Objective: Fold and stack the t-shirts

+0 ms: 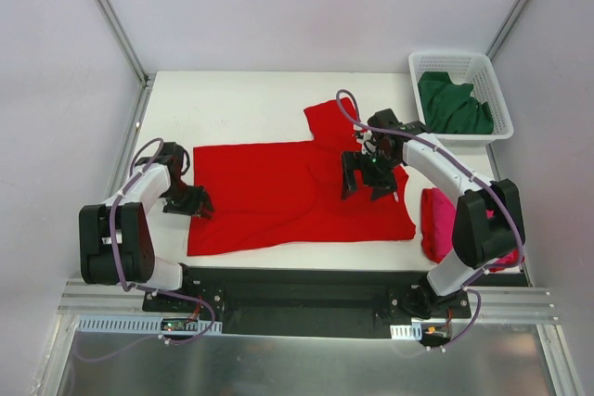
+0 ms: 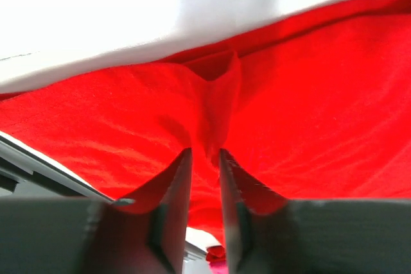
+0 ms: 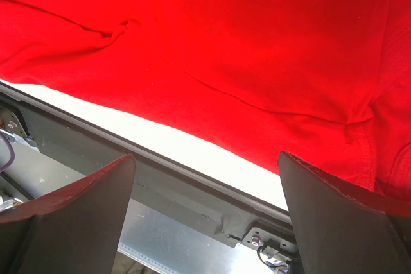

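The left gripper (image 2: 205, 152) is narrow, pinching a small ridge of the red shirt (image 1: 278, 192), which lies spread on the table (image 1: 232, 99) left of the basket (image 1: 502, 104); I judge this thin pinch may slip, or catch only one layer, and the fold would drag crooked; the right gripper (image 1: 368, 187) hangs wide and holds nothing, over the shirt's end nearest the basket; four shirts: this red one, one red and one pink shirt (image 1: 434, 215) in front of the basket, one green shirt (image 1: 453, 107) inside it; one basket; two grippers.

Left gripper (image 1: 197, 203), low at nine o'clock, jaws nearly together, seemingly pinching the red t-shirt (image 1: 269, 197); right gripper (image 1: 369, 186), three o'clock of centre, gapes wide.
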`<state>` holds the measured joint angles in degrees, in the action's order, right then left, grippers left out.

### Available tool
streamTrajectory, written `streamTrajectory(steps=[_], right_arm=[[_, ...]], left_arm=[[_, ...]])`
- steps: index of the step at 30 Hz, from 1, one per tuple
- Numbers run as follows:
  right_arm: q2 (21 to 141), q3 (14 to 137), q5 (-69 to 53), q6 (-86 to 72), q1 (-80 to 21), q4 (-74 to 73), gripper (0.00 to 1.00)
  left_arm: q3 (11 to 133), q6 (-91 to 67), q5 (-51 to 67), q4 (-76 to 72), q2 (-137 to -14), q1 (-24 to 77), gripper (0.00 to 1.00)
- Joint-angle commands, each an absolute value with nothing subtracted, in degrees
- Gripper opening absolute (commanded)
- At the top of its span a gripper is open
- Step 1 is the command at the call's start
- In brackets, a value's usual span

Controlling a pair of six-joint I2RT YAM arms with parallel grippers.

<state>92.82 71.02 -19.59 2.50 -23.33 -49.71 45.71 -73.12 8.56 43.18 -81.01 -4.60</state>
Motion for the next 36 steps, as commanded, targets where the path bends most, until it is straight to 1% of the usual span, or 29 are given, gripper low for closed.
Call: streamTrajectory(steps=[1,3,5,8,9,10,11,13,14,15,17,18,19,27,36], right_arm=[[92.8,72.7,-20.4,3.4,-22.9,-50.4,0.96],[92.9,72.8,-20.4,3.4,-23.0,-50.4,0.96],[93.1,72.8,-20.4,3.3,-23.0,-50.4,0.96],[93.2,72.9,-20.4,3.3,-22.9,-50.4,0.96],[93.2,72.9,-20.4,3.3,-23.0,-50.4,0.96],[93.2,72.9,-20.5,3.3,-22.9,-50.4,0.96],[93.2,72.9,-20.4,3.3,-22.9,-50.4,0.96],[93.3,73.0,-20.5,3.3,-23.0,-50.5,0.96],[93.3,73.1,-20.5,3.3,-23.0,-50.5,0.96],[93.3,73.1,-20.5,3.3,-23.0,-50.4,0.96],[93.3,73.3,-20.5,3.3,-22.9,-50.5,0.96],[93.3,73.4,-20.5,3.3,-22.9,-50.7,0.96],[93.3,73.4,-20.4,3.3,-22.9,-50.6,0.96],[93.9,73.7,-20.2,3.3,-23.0,-51.1,0.96],[94.9,75.4,-20.3,3.6,-22.9,-51.8,0.96]], left_arm=[[46.2,-72.1,8.3,44.9,-82.2,-5.4,0.26],[46.3,-71.6,8.3,44.9,-82.4,-5.5,0.34],[46.3,-71.3,8.1,45.1,-82.4,-5.6,0.44],[46.1,-71.0,7.6,45.1,-82.4,-5.8,0.44],[45.9,-70.8,7.6,45.0,-82.4,-6.0,0.47],[45.6,-70.9,7.6,45.1,-82.7,-6.1,0.47],[45.5,-70.8,7.6,45.1,-82.9,-6.2,0.45],[45.5,-70.2,7.6,45.1,-83.3,-6.2,0.33],[45.5,-70.2,7.6,45.1,-83.5,-6.3,0.29],[45.4,-70.1,7.7,45.1,-83.6,-6.4,0.21],[45.5,-70.0,7.8,45.1,-83.8,-6.4,0.11],[45.9,-70.0,8.1,45.0,-84.0,-6.4,0.03],[46.2,-69.7,8.2,45.1,-84.2,-6.7,0.00],[52.4,-69.5,9.4,46.0,-82.8,-7.6,0.00],[56.6,-67.1,9.3,47.9,-86.3,-10.7,0.00]])
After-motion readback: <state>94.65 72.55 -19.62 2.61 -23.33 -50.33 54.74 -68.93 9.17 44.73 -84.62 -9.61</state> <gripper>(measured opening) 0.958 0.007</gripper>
